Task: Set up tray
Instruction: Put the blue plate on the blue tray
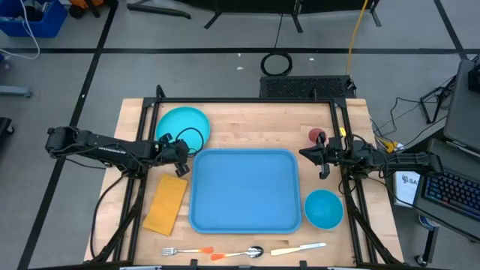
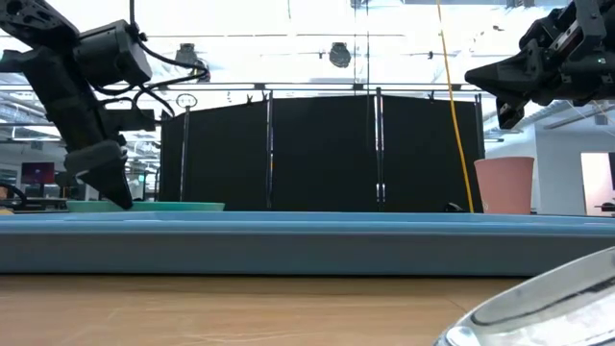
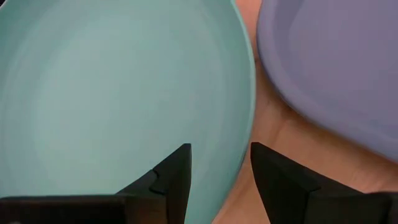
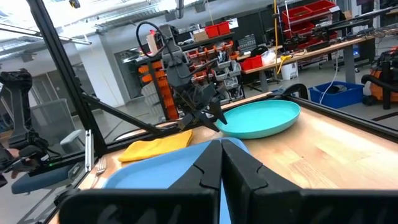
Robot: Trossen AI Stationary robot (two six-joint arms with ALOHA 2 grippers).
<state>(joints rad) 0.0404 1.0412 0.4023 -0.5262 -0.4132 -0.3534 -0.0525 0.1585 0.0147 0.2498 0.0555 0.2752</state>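
Bare wood open behind the tray [image 1: 245, 191], between teal plate [image 1: 182, 124] and pink cup [image 1: 316, 136]. Left flank narrowed by yellow napkin [image 1: 166, 203]; right by blue bowl [image 1: 324, 208]. Front edge lined with fork [image 1: 187, 250], spoon [image 1: 244, 253], probably a knife [image 1: 298, 248].

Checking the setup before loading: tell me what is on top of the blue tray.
Nothing lies on the tray; its blue floor shows bare in the high view. Plate, bowl, napkin and cutlery sit outside it. What is beneath the tray is covered.
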